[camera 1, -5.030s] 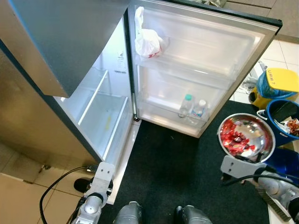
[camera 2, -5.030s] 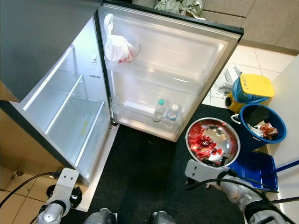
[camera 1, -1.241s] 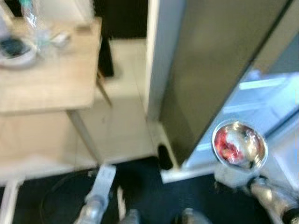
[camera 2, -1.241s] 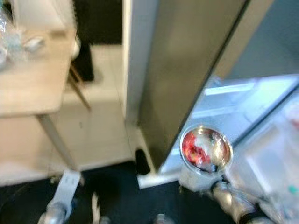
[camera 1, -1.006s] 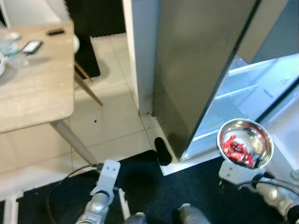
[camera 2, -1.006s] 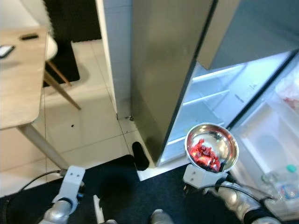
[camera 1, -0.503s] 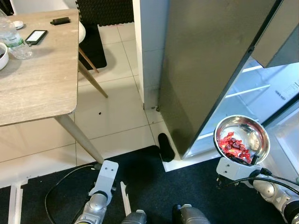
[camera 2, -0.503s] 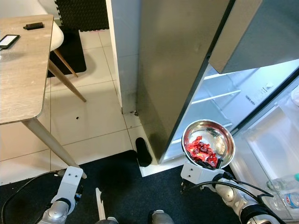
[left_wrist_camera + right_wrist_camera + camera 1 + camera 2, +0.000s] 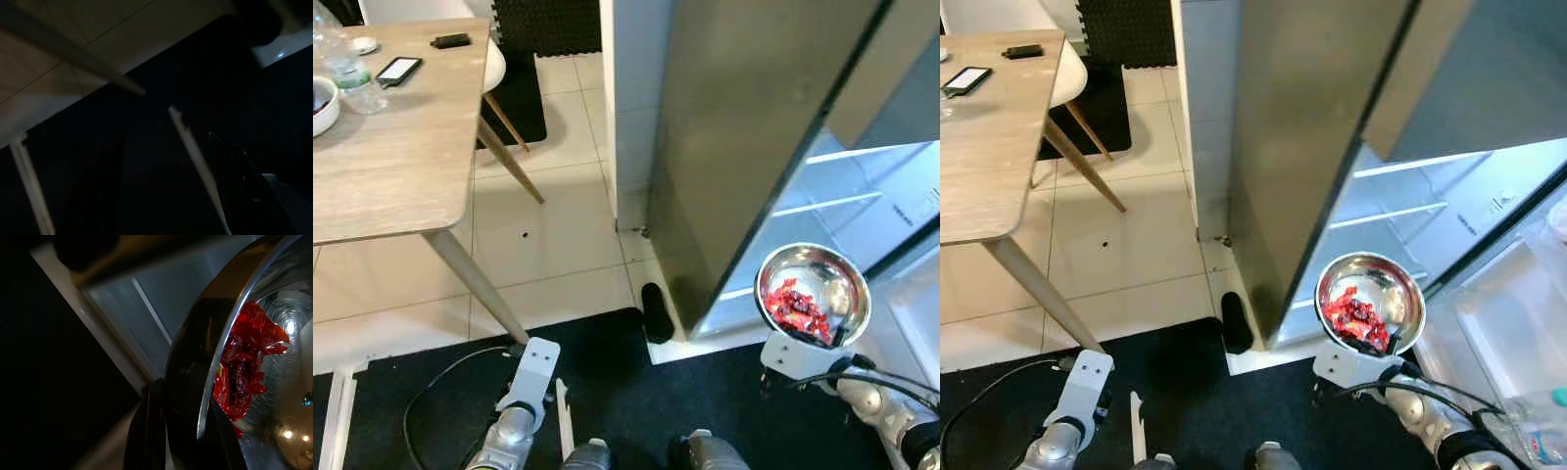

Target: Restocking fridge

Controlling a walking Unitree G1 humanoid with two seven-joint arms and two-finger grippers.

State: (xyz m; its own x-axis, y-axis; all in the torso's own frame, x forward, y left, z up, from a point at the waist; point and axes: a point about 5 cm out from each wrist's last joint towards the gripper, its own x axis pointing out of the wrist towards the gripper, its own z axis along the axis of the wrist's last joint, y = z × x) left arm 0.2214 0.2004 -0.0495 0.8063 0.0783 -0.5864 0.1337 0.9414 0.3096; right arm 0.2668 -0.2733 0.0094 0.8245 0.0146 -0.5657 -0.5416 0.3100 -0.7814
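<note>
Standing on a black floor mat [image 9: 636, 392] beside pale tiles and a light wooden table [image 9: 391, 166], the right gripper [image 9: 181, 431] pinches a shiny steel bowl [image 9: 813, 294] of red wrappers before the open grey fridge [image 9: 754, 127]; the left gripper is open and empty.

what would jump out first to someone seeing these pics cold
The shiny steel bowl of red wrapped sweets, pinched at its rim by the right gripper in front of the lit open fridge. Next, the fridge's tall grey side panel in the middle, with the wooden table off to the robot's left.
</note>
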